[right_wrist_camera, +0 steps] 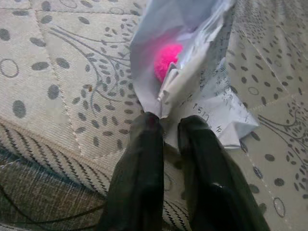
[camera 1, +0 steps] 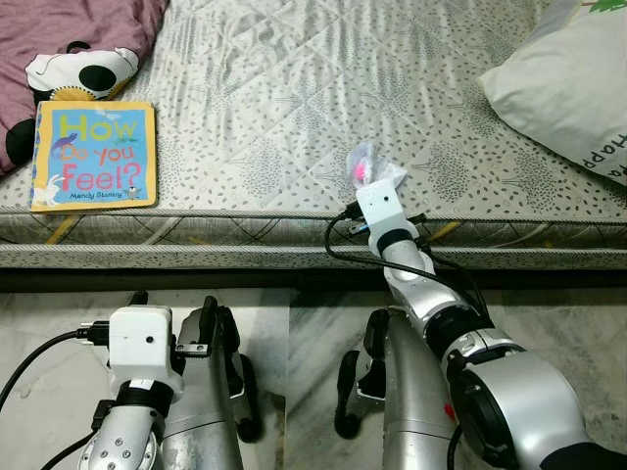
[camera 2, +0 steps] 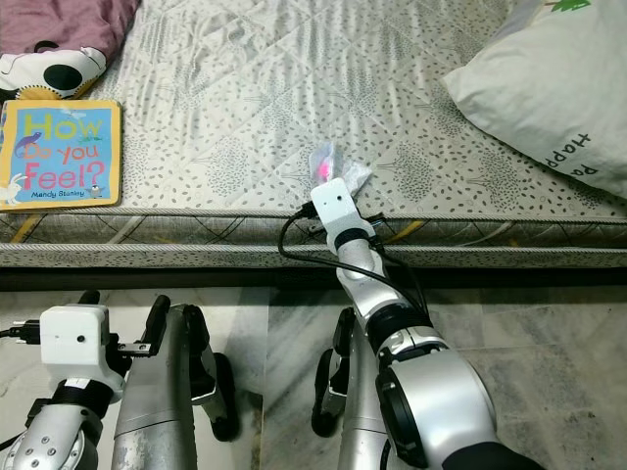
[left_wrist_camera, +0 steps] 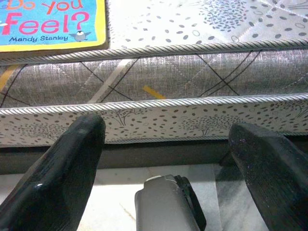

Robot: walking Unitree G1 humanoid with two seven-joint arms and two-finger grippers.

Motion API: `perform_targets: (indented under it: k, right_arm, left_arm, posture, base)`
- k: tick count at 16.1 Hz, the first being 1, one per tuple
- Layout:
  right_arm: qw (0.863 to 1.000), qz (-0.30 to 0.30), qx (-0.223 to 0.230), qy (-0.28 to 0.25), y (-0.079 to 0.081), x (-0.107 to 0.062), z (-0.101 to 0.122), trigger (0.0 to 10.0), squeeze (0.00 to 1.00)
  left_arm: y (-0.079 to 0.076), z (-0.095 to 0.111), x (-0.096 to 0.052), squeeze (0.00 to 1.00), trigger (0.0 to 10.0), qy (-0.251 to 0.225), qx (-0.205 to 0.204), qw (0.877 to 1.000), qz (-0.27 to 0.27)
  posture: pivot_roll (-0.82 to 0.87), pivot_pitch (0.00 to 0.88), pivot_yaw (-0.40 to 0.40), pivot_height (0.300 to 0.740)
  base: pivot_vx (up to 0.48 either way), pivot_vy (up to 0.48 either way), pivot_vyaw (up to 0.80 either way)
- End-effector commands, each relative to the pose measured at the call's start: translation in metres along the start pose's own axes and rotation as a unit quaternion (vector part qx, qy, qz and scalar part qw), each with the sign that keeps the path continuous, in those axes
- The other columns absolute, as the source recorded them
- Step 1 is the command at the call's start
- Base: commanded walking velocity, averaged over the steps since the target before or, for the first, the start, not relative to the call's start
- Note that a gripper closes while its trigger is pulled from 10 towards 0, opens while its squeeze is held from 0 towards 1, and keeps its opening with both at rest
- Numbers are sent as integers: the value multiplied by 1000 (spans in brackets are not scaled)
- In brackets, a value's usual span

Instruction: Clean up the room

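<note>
A crumpled white plastic wrapper (right_wrist_camera: 192, 72) with a pink ball inside lies at the near edge of the mattress (camera 1: 294, 108). My right gripper (right_wrist_camera: 169, 126) is stretched up to it from below, its two black fingers slightly apart at the wrapper's lower edge. In the head views the wrapper (camera 1: 364, 168) peeks out just beyond the white wrist camera box. My left gripper (left_wrist_camera: 168, 139) hangs low over the floor in front of the mattress side, open and holding nothing. A yellow-bordered picture book (camera 1: 95, 155) rests flat on the mattress at the left, close to the edge.
A black-and-white cartoon animal is printed on a purple blanket (camera 1: 69, 24) behind the book. A white pillow (camera 1: 568, 88) sits at the right. Pale marble floor (camera 1: 294, 323) runs below the mattress, with my own legs in it.
</note>
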State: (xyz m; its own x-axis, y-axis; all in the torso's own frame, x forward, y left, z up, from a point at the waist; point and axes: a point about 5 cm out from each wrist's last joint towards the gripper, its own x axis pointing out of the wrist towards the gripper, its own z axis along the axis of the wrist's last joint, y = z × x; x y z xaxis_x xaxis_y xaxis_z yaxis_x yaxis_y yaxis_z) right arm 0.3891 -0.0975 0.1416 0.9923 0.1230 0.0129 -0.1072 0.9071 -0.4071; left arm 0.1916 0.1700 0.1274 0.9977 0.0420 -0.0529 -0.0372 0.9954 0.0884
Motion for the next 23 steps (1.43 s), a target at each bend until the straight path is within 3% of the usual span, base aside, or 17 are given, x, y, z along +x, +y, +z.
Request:
perform_targets:
  k: [1,6,10,12,14,18,20,23]
  right_arm:
    - [999,-1,12,33,2,-5,-14,0,0]
    - [999,-9,29,42,-4,-5,-17,0,0]
    - [998,-15,42,41,-17,-2,-16,0,0]
    - [996,-10,81,37,-25,0,-12,0,0]
    - [990,37,131,31,-20,0,-12,0,0]
    - [978,118,170,35,-2,-13,-29,0,0]
    - [972,87,216,13,-11,-17,-33,0,0]
    - [977,33,211,-10,-23,-32,-48,0,0]
  left_arm:
    - [2,-9,-3,0,10000,25,0,1000,7]
    - [1,-10,2,0,10000,22,-1,1000,5]
    - [-3,-8,20,0,10000,7,-5,1000,-3]
    - [-5,-7,30,0,10000,-4,-7,1000,-9]
    - [-8,-6,48,0,10000,-16,-7,1000,-11]
    - [-4,-8,77,0,10000,-37,-8,999,3]
    - [-4,-14,83,0,10000,-37,-9,999,10]
    - [-3,-18,85,0,10000,-39,-6,999,17]
  posture:
    - [251,449,-61,550]
    - [240,424,-57,550]
    - [203,359,-51,550]
    - [178,325,-49,550]
    - [146,280,-51,550]
    - [59,172,-50,550]
    - [37,126,-47,550]
    - [17,85,-26,550]
  base:
    - [0,0,0]
    - [0,0,0]
    - [0,0,0]
    - [0,0,0]
    - [0,0,0]
    - [0,0,0]
    - [0,0,0]
    - [0,0,0]
